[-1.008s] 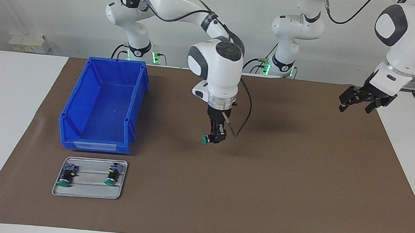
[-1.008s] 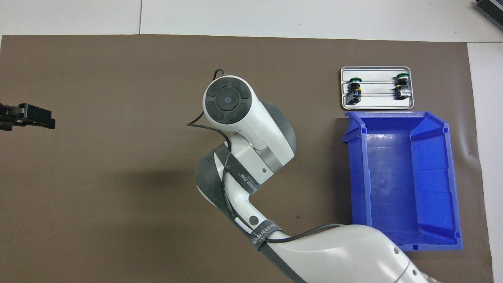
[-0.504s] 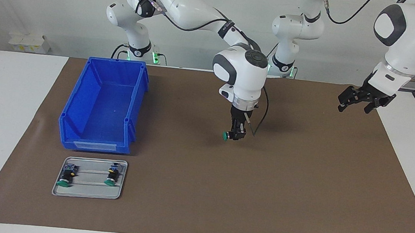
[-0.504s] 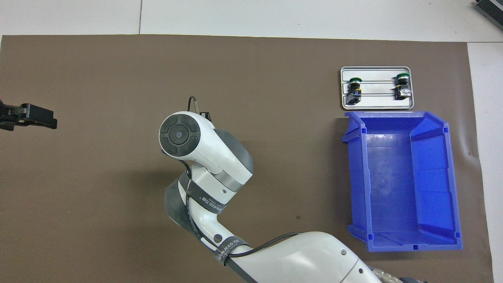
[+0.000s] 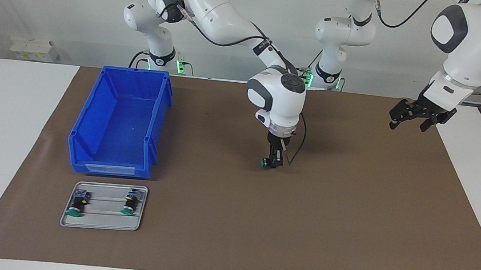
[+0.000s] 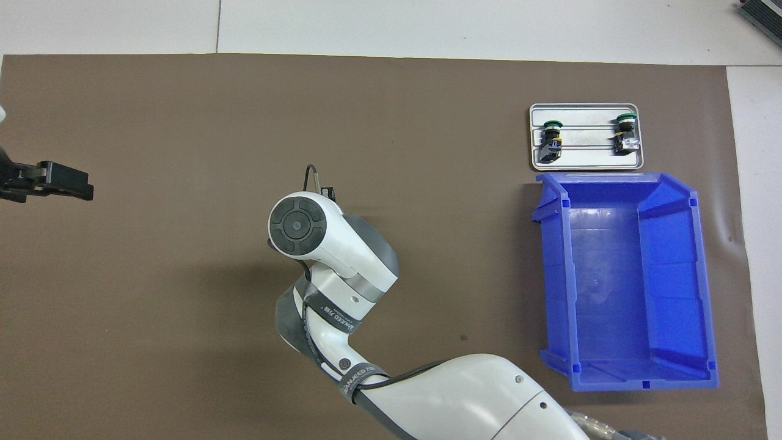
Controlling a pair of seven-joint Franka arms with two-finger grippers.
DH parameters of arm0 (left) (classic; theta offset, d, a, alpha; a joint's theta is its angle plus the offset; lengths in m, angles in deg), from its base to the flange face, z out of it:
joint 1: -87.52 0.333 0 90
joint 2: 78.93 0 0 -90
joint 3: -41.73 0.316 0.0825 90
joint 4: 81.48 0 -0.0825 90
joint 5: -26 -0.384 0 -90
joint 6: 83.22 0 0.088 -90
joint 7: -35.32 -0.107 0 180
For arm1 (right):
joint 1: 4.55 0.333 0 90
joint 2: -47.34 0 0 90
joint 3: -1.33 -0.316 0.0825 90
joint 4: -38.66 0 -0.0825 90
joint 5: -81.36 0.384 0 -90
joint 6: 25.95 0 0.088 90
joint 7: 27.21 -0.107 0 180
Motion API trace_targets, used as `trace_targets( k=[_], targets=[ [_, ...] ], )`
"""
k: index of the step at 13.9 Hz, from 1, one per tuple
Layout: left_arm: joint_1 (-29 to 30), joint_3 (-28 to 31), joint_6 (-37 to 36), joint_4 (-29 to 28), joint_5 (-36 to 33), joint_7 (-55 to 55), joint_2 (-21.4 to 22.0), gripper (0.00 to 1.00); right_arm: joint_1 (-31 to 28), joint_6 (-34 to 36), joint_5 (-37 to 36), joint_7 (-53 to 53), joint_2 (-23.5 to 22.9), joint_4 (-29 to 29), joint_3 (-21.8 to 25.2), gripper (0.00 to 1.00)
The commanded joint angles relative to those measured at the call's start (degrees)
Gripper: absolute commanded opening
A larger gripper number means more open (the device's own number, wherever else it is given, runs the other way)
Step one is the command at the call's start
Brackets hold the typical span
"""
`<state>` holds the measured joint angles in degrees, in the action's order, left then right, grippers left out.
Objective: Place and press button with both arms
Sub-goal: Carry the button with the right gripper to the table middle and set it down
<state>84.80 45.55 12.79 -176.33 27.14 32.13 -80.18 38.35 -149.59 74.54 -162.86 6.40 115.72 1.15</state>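
From the facing view: the right hand [image 5: 272, 163] is down low over the middle of the brown mat [image 5: 348, 218], clenched on the button [image 5: 264, 163]. The button sits sideways in the grip, its green cap poking out toward the right arm's end of the tabletop [image 5: 8, 128], body tucked between the fingers. Can't tell if it's touching the mat or just above it. The left hand [image 5: 412, 117] hangs in the air over the mat's edge at the left arm's end, fingers spread wide, nothing in it, just waiting. Two more buttons [image 5: 76, 204] lie on the small metal tray [image 5: 101, 223], which sits just beside the blue bin [image 5: 84, 136], farther from the robots than the bin.

Overhead view: the right arm's wrist covers the held button completely. The left hand [image 6: 55, 183] shows at the edge, released. Tray [image 6: 586, 162] almost touches the bin [image 6: 553, 281].
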Motion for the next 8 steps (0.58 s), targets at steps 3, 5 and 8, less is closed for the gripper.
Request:
trace_targets(
  k=[3,5,8],
  targets=[
    [-1.1,0.0,0.7,-1.7,-1.0,1.1,1.5,1.00,-1.4,-0.4,2.2,-0.8,3.3,4.3,-0.5,0.94],
    [-2.0,-0.2,0.8,-1.7,-1.0,0.8,1.6,1.00,-1.7,-0.3,2.8,-0.6,3.5,3.9,-0.5,0.97],
    [-2.7,-0.3,0.8,-1.7,-1.0,0.4,1.5,1.00,-5.4,-0.2,3.5,2.6,7.7,4.9,-0.6,0.98]
  ],
)
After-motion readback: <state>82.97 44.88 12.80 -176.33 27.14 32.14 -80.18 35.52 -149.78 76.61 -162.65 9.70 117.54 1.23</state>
